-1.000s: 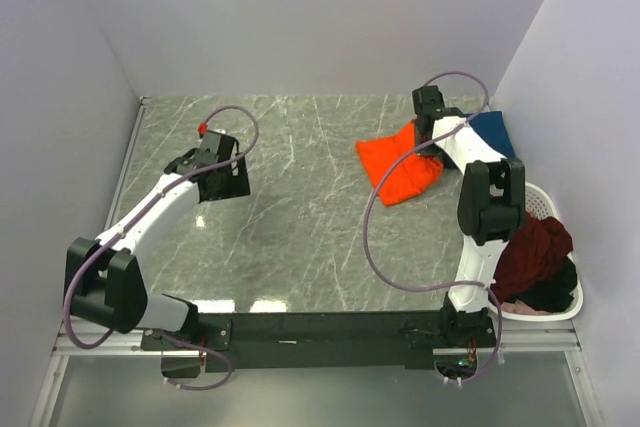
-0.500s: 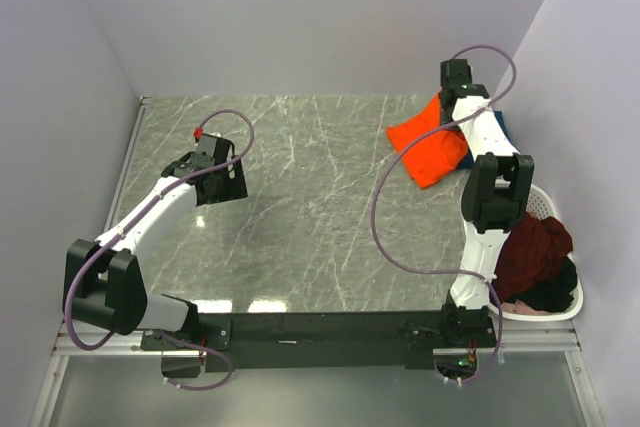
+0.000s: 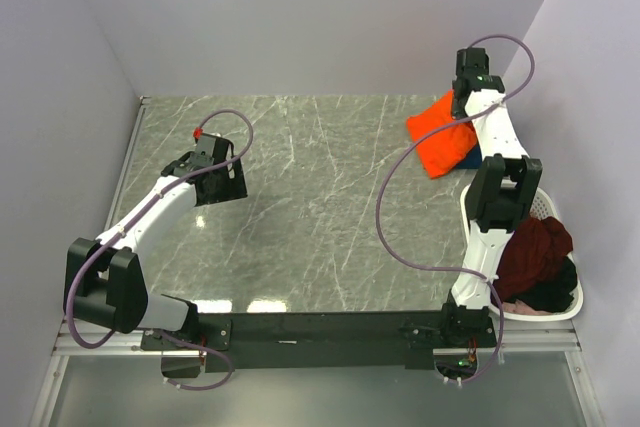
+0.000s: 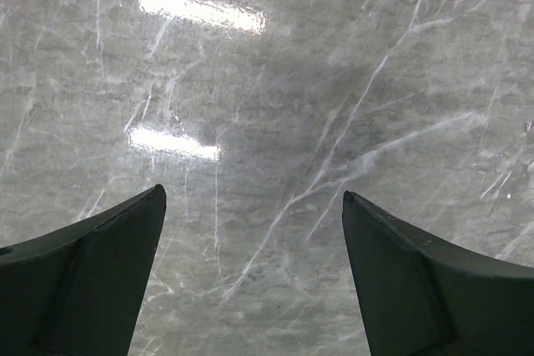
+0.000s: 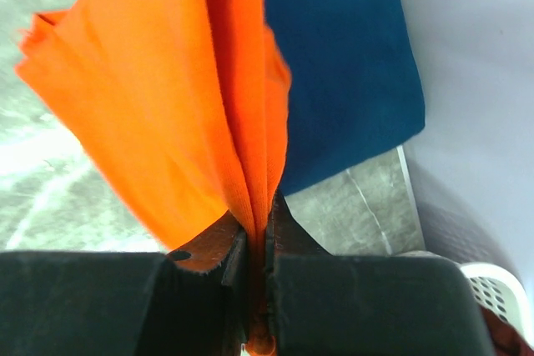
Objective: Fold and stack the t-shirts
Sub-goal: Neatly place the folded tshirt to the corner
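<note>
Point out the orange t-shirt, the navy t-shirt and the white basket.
orange t-shirt (image 3: 438, 139): top external view, middle of the cloth.
navy t-shirt (image 5: 334, 56): right wrist view, middle of its flat face.
white basket (image 3: 548, 318): top external view, near rim.

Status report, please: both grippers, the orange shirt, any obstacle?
Left gripper open, empty. Right gripper shut on orange t-shirt, far right corner. Navy t-shirt lies close by; no obstacle seen.

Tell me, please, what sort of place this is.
Likely a robotics lab test cell: plain walls enclose a marble-patterned table, two robot arms are bolted at its edge, and a white basket holds clothes.
</note>
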`<state>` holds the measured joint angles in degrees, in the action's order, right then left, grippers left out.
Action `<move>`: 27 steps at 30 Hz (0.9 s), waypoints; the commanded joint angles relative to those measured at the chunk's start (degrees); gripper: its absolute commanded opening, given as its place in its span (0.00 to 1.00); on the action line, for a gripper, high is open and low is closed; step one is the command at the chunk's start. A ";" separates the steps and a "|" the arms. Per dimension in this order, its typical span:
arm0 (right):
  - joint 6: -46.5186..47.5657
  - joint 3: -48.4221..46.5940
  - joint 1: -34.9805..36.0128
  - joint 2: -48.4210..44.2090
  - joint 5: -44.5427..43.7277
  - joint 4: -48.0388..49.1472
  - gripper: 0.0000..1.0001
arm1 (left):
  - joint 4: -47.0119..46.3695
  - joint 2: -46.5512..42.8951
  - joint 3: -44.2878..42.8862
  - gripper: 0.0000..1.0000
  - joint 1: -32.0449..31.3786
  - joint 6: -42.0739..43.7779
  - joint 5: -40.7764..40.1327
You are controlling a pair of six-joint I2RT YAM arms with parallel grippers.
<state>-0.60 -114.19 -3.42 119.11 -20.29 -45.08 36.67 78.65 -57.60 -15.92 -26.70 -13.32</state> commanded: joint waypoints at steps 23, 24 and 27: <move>1.81 -8.08 -2.03 -0.72 -1.32 -0.28 0.00 | -1.60 -0.08 0.03 0.91 0.37 -0.28 1.90; 2.53 -7.46 -2.29 -0.72 -2.02 0.42 0.00 | -1.60 -0.08 0.04 0.91 0.37 -0.20 2.07; 3.32 -6.75 -3.25 -0.02 -2.38 2.18 0.00 | -1.60 0.01 0.21 0.91 0.37 -0.20 2.07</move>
<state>0.19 -121.30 -5.19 119.61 -19.75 -47.62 36.62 78.65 -57.54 -15.81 -26.68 -11.88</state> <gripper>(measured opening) 0.092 0.917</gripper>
